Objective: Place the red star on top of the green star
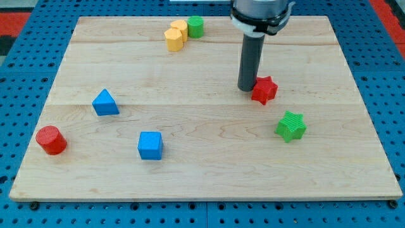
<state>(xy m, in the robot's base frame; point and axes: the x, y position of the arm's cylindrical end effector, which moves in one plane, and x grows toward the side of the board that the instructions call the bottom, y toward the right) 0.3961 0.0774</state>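
The red star point(265, 90) lies right of the board's middle. The green star point(291, 126) lies below and to the right of it, a short gap apart. My tip point(246, 89) stands just left of the red star, touching or nearly touching its left side. The dark rod rises from there to the view's top.
A blue triangular block point(104, 102) and a red cylinder point(50, 140) lie at the left. A blue cube point(150, 145) lies at the lower middle. Two yellow blocks point(175, 35) and a green cylinder point(195, 26) sit at the top edge of the wooden board point(202, 171).
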